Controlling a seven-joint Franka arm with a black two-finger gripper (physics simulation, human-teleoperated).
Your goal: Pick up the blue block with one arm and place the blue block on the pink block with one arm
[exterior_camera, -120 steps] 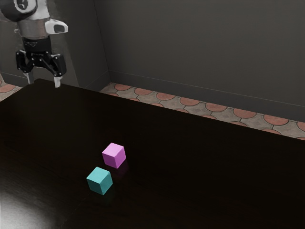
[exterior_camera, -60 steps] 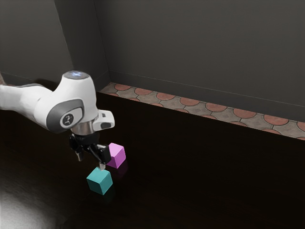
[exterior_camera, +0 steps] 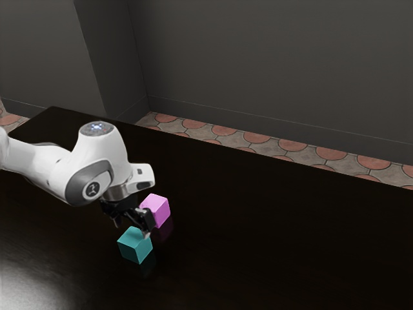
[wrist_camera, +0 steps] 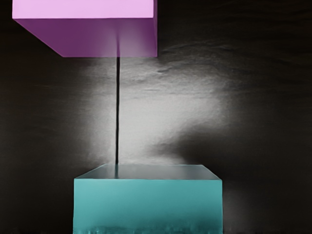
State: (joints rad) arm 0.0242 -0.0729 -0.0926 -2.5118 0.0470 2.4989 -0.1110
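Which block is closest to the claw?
The blue block: it sits right under the claw. The pink block stands off to the side, apart from the blue one.

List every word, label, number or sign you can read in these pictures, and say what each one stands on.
No text here can be read.
Mark on the arm's grey joint cap: a small white sign, too small to read.
Blue block: plain faces, no label.
Pink block: plain faces, no label.
Table: no writing.
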